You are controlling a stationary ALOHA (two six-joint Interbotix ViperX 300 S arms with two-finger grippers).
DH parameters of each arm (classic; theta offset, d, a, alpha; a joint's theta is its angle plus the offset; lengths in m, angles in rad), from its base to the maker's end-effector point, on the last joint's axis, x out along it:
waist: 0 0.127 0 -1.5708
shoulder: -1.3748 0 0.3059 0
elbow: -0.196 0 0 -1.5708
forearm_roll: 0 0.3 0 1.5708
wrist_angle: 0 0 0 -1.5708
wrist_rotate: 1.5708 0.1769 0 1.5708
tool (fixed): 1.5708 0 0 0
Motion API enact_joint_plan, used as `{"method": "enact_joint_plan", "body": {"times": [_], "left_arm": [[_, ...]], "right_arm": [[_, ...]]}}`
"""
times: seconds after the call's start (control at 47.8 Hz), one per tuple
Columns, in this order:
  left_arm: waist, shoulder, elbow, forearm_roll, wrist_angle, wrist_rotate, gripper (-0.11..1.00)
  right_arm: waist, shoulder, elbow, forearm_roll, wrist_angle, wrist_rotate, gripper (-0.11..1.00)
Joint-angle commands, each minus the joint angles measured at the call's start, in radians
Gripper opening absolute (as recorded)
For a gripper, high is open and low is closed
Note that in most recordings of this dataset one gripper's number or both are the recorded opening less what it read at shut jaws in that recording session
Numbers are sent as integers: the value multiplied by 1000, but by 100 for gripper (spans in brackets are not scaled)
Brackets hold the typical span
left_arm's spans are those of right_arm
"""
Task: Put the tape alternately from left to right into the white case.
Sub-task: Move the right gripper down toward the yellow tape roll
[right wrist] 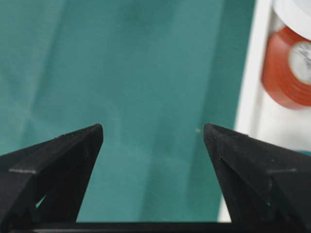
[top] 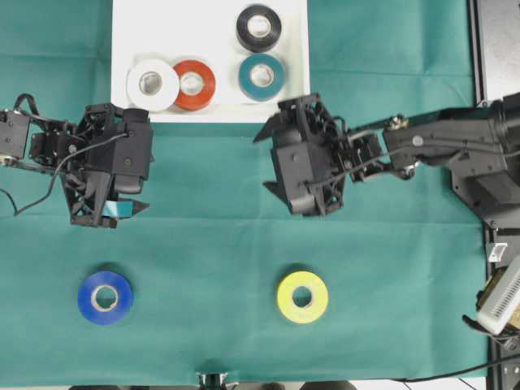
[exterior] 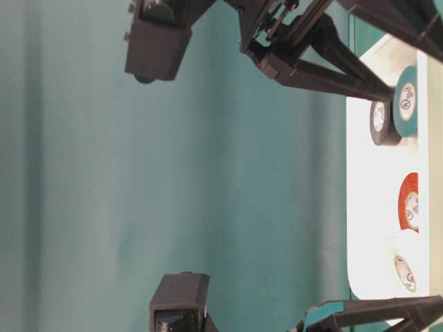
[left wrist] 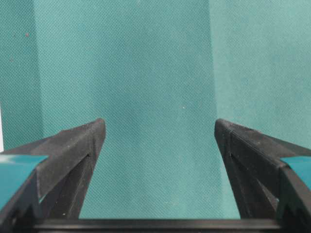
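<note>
Four rolls of tape are seen lying flat inside the white case (top: pixel 122 49) at the top of the overhead view: the white roll (top: pixel 152 84) and the red-orange roll (top: pixel 193 84) touch each other near the case's lower rim, the teal roll (top: pixel 262 76) is set to their right, and the black roll (top: pixel 258 27) is placed just above the teal one. Two rolls are left outside the case on the green-covered surface (top: pixel 211 244): the blue roll (top: pixel 105 297) at the lower left and the yellow roll (top: pixel 302 296) to its right, well apart from each other and from the case.

The left end effector (left wrist: pixel 158 128) is held wide apart and grips nothing; only green cloth is visible between its fingers in the left wrist view. In the overhead view the left arm (top: pixel 106 162) is positioned just below the case's lower left corner, above the blue roll.

The right end effector (right wrist: pixel 153 133) is likewise spread wide and carries nothing. In the right wrist view, bare cloth is framed between its fingers, while the case's rim and the red-orange roll are seen at the right edge. In the overhead view the right arm (top: pixel 309 158) is positioned just below the case's lower right corner, above the yellow roll.
</note>
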Motion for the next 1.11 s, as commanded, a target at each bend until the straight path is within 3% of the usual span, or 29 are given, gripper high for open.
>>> {"method": "enact_joint_plan", "body": {"times": [0.0, 0.794, 1.087], "left_arm": [[-3, -23, -11, -2, -8, 2, 99], [-3, -20, -8, 0, -9, 5, 99], [-3, -15, -9, 0, -9, 5, 99]], "right_arm": [[25, -12, -8, 5, -20, 2, 81], [279, -12, 29, 5, -48, 3, 81], [365, -11, 37, 6, -51, 75, 81]]}}
